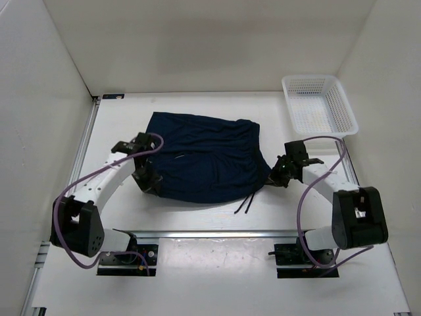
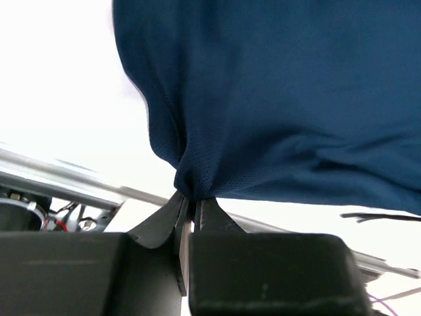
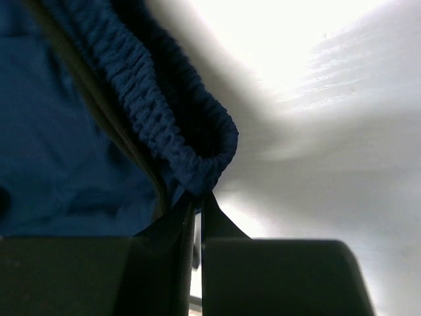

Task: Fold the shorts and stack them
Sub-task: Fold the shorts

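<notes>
While the shorts (image 1: 204,158) lie spread in the middle of the counter (image 1: 197,108), they look dark navy, soft and rumpled, drawstring (image 1: 245,205) trailing past their near edge. Meanwhile the left end effector (image 2: 191,209) is pinched on a bunched corner, and the right end effector (image 3: 197,201) is clamped on the ribbed waistband (image 3: 171,131).

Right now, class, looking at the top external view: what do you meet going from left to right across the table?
left pincer, shut on a corner of the fabric → navy shorts → right pincer, shut on the waistband → white mesh basket
</notes>
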Tool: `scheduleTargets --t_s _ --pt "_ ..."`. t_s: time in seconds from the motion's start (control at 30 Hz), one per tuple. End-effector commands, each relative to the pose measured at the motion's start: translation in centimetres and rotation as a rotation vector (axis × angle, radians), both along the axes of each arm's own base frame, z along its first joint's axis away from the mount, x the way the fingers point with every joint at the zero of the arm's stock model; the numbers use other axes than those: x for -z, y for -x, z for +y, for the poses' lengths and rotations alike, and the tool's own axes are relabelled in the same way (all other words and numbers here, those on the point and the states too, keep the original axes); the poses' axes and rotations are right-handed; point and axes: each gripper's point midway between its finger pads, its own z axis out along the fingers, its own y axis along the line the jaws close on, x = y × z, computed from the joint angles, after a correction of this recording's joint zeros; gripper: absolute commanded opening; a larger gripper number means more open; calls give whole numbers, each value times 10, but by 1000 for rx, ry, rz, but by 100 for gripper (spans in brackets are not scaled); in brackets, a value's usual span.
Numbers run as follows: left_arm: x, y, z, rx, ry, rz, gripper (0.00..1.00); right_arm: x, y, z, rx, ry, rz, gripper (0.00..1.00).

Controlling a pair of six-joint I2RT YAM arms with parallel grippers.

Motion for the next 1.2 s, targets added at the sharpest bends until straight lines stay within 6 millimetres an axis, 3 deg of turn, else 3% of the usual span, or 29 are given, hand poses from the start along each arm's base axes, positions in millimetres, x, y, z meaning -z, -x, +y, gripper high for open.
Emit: scheduleTargets --t_s 0.0,0.03,0.07,0.17,0.23,0.27,0.3,0.33,0.37,0.4,0.47,0.5,0.57,0.6,0.63,0.67,0.7,0.73,0.77,0.8,0.83,0.87,0.9,0.97,1.0,1.03,1.07,1.1,1.17 --pt "-41 -28 10 27 -31 -122 10 -41 -22 -10 8 62 -119 1" --pt "-47 -36 14 13 -32 -129 10 -47 -22 -12 13 71 -119 1" --pt "-62 -51 16 18 -38 -175 10 -60 -33 -12 21 75 -154 1" --pt "-79 -83 24 4 -50 -213 10 -84 -54 -11 27 84 -215 1" --pt "-80 -103 34 -24 -58 -211 10 -88 -66 -11 32 93 -217 1" --pt "-93 -118 37 -25 -56 -253 10 -92 -73 -10 33 91 -226 1" --pt "-96 -127 40 -37 -57 -263 10 -108 -87 -7 36 83 -264 1" --pt "-91 -136 41 -36 -52 -245 10 -104 -93 -6 34 87 -244 1" --pt "-103 -152 48 -47 -54 -285 10 -106 -99 -6 40 97 -244 1" --pt "-105 -161 49 -54 -46 -291 10 -123 -114 -3 43 88 -284 1" --pt "-95 -180 55 -65 -44 -261 10 -117 -126 -1 48 91 -246 1" --pt "-105 -195 54 -59 -22 -298 10 -118 -132 0 48 91 -244 1" --pt "-89 -219 55 -66 -7 -269 10 -124 -153 5 56 85 -251 1" --pt "-103 -239 59 -69 -8 -326 10 -124 -159 6 56 86 -245 1" --pt "-102 -249 57 -66 3 -325 10 -125 -176 10 56 84 -253 1" --pt "-83 -264 61 -75 0 -296 10 -126 -185 12 65 78 -255 1" --pt "-99 -283 66 -85 1 -357 10 -109 -193 13 63 86 -218 1" --pt "-99 -295 62 -70 22 -373 10 -125 -213 18 74 71 -262 1" --pt "-98 -307 65 -77 33 -390 10 -127 -225 22 68 58 -273 1" --pt "-73 -324 68 -83 47 -367 17 -106 -239 27 59 55 -241 6" --pt "-85 -341 64 -56 67 -428 27 -102 -249 35 45 47 -235 17" --pt "-79 -349 61 -49 131 -430 59 -138 -274 45 22 10 -322 30" --pt "-57 -355 56 -43 161 -394 70 -111 -275 47 2 28 -238 48" --pt "-56 -354 64 -59 193 -387 85 -130 -284 52 -25 45 -282 67" --pt "-57 -352 68 -57 168 -394 86 -134 -283 47 -20 67 -294 67" --pt "-45 -347 76 -74 148 -369 87 -134 -281 43 -6 87 -300 67" --pt "-46 -343 81 -68 116 -373 100 -128 -267 36 -6 111 -278 67" --pt "-64 -338 88 -78 103 -403 100 -124 -260 33 -2 121 -269 67" --pt "-56 -321 96 -77 70 -362 100 -117 -249 31 -2 122 -266 64"
